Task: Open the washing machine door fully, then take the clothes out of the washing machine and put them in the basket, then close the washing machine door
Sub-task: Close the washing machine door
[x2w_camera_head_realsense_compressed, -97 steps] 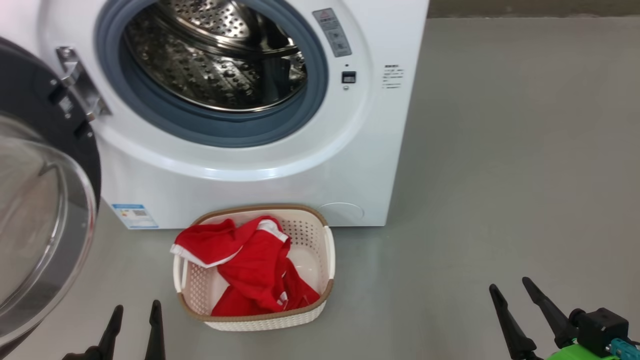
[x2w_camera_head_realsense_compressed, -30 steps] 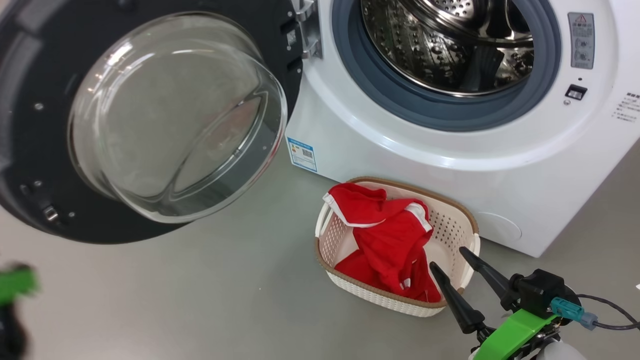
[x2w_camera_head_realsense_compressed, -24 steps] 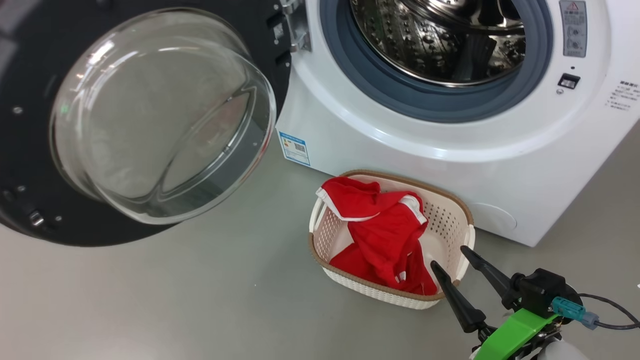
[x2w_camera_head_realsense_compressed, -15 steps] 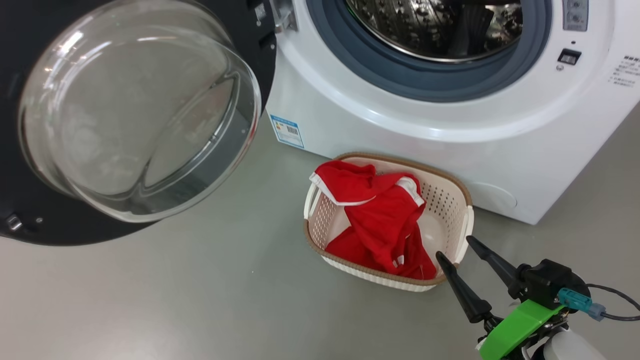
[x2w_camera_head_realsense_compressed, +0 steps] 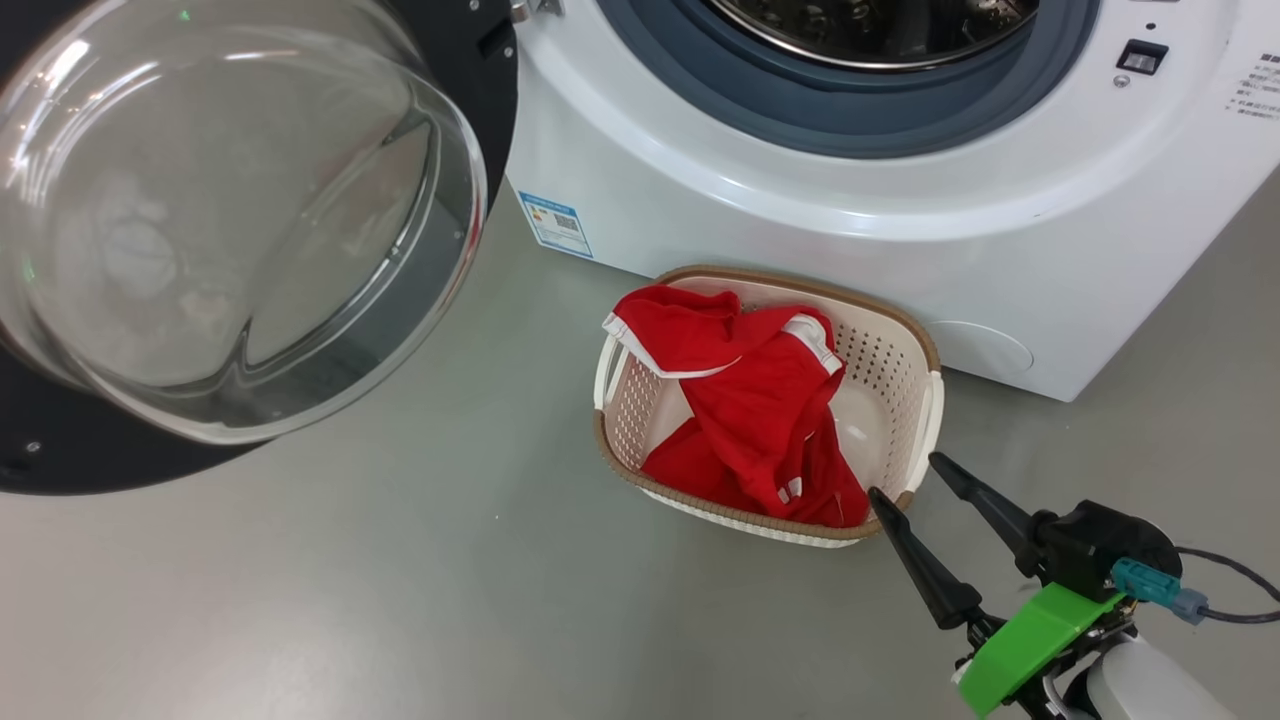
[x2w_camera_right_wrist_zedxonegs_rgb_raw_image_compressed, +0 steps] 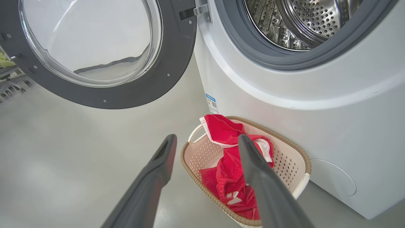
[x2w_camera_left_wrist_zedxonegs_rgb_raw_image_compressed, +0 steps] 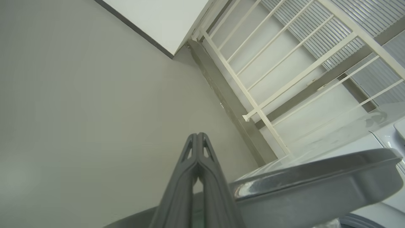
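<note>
Showing an unreadable blue-bordered label (x2w_camera_head_realsense_compressed: 555, 225), the washing machine (x2w_camera_head_realsense_compressed: 800, 230) is standing just behind the basket (x2w_camera_head_realsense_compressed: 930, 420); right pincer (x2w_camera_head_realsense_compressed: 905, 475) is gaping wide, left pincer (x2w_camera_left_wrist_zedxonegs_rgb_raw_image_compressed: 197, 135) is pressing shut.

The washing machine door (x2w_camera_head_realsense_compressed: 230, 220) hangs swung wide open on the left, its clear glass bowl bulging out from the black rim. The white washing machine (x2w_camera_head_realsense_compressed: 800, 200) stands behind, grey ring around its mouth, a small blue-bordered label (x2w_camera_head_realsense_compressed: 555, 224) low on its front. The basket (x2w_camera_head_realsense_compressed: 630, 420) sits on the grey floor (x2w_camera_head_realsense_compressed: 400, 580) just before the machine, red clothes (x2w_camera_head_realsense_compressed: 750, 400) heaped inside. The right hand (x2w_camera_head_realsense_compressed: 905, 475) hovers by the basket's near corner, fingers spread and empty.
</note>
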Robot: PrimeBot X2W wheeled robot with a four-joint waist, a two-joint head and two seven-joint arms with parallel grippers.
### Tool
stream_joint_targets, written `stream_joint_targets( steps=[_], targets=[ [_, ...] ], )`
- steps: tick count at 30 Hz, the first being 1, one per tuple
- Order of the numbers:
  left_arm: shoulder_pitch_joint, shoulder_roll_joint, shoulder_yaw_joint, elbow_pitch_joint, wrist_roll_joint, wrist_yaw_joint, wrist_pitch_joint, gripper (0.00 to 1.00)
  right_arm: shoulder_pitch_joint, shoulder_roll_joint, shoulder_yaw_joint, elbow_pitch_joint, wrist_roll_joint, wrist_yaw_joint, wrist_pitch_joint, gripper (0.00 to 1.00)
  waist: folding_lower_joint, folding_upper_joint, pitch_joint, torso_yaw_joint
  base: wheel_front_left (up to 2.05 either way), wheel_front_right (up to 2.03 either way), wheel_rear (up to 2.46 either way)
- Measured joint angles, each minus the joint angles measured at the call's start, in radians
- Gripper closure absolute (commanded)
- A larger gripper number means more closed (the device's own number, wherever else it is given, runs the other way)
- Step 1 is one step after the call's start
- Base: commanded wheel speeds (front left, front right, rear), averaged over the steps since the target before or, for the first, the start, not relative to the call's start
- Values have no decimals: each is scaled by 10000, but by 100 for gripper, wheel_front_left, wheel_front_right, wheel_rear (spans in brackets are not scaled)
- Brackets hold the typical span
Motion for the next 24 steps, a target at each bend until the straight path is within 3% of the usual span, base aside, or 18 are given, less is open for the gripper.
stream_joint_targets(
  steps=[7,12,24],
  targets=[
    [-12,75,-345,151,-508,0,1680,100,-58,-13,17,-2,0,0,0,0,0,0,46,-89,0,0,0],
    [52,151,-454,-2,-757,0,2075,100,-58,-12,6,4,0,0,0,0,0,0,16,-85,0,0,0],
    [1179,313,-874,-1708,-1586,6,3567,100,-50,50,-73,13,0,0,0,0,0,0,-214,17,0,0,0]
  ],
)
